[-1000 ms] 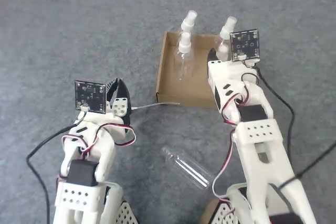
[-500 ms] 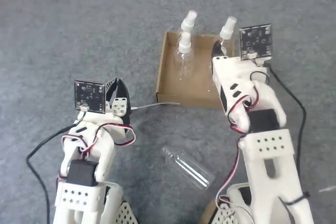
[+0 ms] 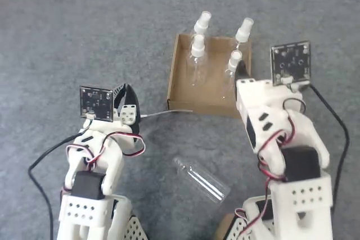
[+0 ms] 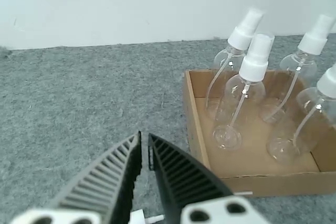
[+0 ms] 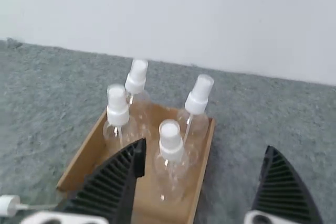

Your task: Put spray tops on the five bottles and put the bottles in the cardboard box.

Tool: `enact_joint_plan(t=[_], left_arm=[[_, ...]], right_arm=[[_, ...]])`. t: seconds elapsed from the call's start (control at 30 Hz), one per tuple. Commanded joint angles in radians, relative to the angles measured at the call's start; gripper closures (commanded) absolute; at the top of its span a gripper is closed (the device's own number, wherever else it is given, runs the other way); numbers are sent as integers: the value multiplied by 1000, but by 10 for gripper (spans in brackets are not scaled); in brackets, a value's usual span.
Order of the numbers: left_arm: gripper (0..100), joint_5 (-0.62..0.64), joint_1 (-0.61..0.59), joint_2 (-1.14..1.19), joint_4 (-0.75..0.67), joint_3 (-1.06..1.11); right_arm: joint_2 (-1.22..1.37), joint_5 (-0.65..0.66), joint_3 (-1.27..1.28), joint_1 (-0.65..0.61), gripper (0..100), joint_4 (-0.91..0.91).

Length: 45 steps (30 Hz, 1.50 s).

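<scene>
The cardboard box (image 3: 172, 77) holds several clear bottles with white spray tops, such as the front right bottle (image 3: 234, 62) (image 5: 170, 153). A bare bottle (image 3: 199, 179) without a top lies on its side on the carpet between the arms. A loose spray top (image 3: 169, 113) (image 5: 6, 205) with its thin tube lies beside the box's near left corner, under my left gripper (image 3: 125, 91) (image 4: 144, 141), whose jaws are shut with nothing between the tips. Just behind the box's near right corner, my right gripper (image 3: 253, 74) (image 5: 205, 153) stands wide open and holds nothing.
Grey carpet (image 3: 84, 37) covers the table. A white wall runs along the far edge, just behind the box. There is free room to the left of the box and around the lying bottle.
My right arm has drawn back from the box toward the near right, uncovering the front right bottle standing inside. The left arm has not moved.
</scene>
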Motion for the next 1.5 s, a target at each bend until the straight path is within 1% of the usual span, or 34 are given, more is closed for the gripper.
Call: enact_joint_plan(t=[0.0,0.07,0.13,0.2,0.27,0.33,0.43,0.5,0.67,0.8,0.9,1.0,1.07,1.23,1.47], left_arm=[[987,9,-6,9,-25,-8],[987,9,-6,9,-25,-8],[987,9,-6,9,-25,-8],[987,9,-6,9,-25,-8],[987,9,-6,9,-25,-8],[987,9,-6,9,-25,-5],[987,9,-6,9,-28,1],[987,9,-6,9,-29,1],[987,8,-6,8,-29,1],[987,8,-6,8,-29,1],[987,8,-6,8,-29,1],[987,8,-6,6,-29,1],[987,8,-11,3,-29,-2],[987,9,-94,9,-58,-15],[987,9,-97,9,-57,-15]], right_arm=[[-74,14,-61,5,712,124],[-87,8,-61,1,712,197],[-97,14,-60,-30,710,305],[-97,14,-60,-70,709,407],[-94,15,-28,-133,709,466],[-93,44,38,-209,709,464],[-91,157,147,-334,710,447],[-91,192,226,-412,712,423],[-90,199,365,-575,710,315],[-39,193,396,-682,710,309],[54,140,387,-710,709,292],[150,110,381,-710,709,245],[203,110,381,-711,708,217],[308,109,384,-711,708,180],[421,109,384,-707,712,153]])
